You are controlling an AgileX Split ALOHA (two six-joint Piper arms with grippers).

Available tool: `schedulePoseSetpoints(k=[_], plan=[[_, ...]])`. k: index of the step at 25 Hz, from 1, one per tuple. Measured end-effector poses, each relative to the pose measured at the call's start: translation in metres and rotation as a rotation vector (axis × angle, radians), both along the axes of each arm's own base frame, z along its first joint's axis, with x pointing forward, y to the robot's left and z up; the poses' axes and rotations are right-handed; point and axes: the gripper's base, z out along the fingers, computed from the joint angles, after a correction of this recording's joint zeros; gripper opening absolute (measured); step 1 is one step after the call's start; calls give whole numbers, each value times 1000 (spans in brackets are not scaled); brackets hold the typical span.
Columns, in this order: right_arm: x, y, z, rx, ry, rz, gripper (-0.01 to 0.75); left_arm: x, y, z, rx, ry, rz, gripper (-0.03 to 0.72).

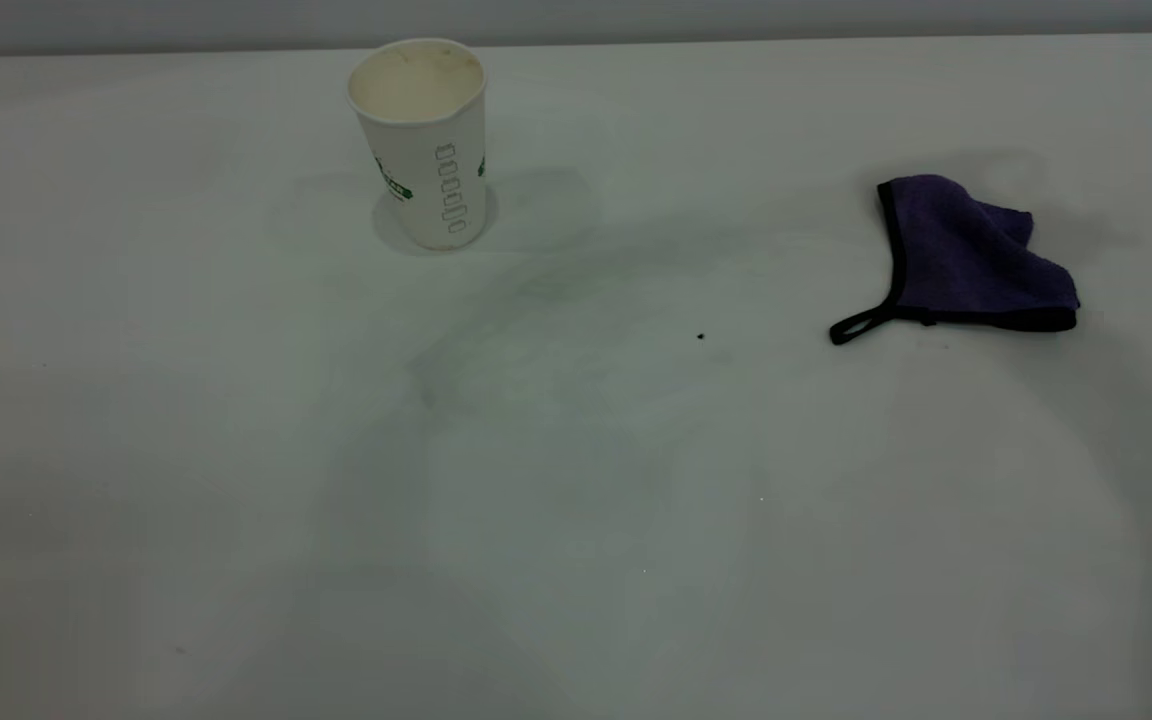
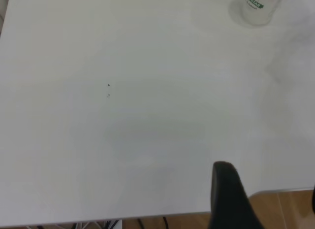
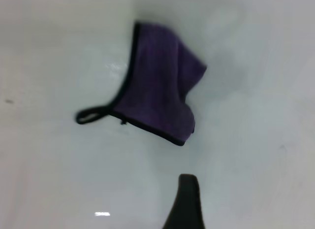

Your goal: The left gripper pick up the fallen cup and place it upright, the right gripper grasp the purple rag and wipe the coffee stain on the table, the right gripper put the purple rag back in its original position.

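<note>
Reviewing progress: cup upright, far left of tabletop. Purple rag lies crumpled at right, untouched by either tool. I find no coffee stain, only faint smears. Tool states: left partly open, right cannot tell. Judge task essentially complete.

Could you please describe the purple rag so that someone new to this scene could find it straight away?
Start from the large white glossy table and look to its right side, well away from the upright white smooth paper cup with green lettering. There lies a small, crumpled dark purple terry rag with black edging. Its thin black corner loop and dark colour set it apart; nothing else there is cloth.
</note>
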Motion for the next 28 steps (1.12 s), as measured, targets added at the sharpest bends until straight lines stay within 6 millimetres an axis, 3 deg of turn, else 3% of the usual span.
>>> schedulePoseSetpoints(k=[2, 6, 9, 13, 20, 24, 28], plan=[[-27, 5, 34, 10, -61, 23, 726, 0, 0, 0, 0, 0, 0, 465], [-94, 11, 77, 35, -136, 68, 726, 0, 0, 0, 0, 0, 0, 465], [-148, 7, 91, 68, -168, 89, 725, 0, 0, 0, 0, 0, 0, 465], [-217, -7, 88, 89, -192, 92, 724, 0, 0, 0, 0, 0, 0, 465], [-325, -35, 58, 119, -313, 80, 711, 0, 0, 0, 0, 0, 0, 465], [-366, -47, 30, 140, -388, 33, 706, 0, 0, 0, 0, 0, 0, 465], [-386, -51, 0, 149, -408, -18, 696, 0, 0, 0, 0, 0, 0, 465]])
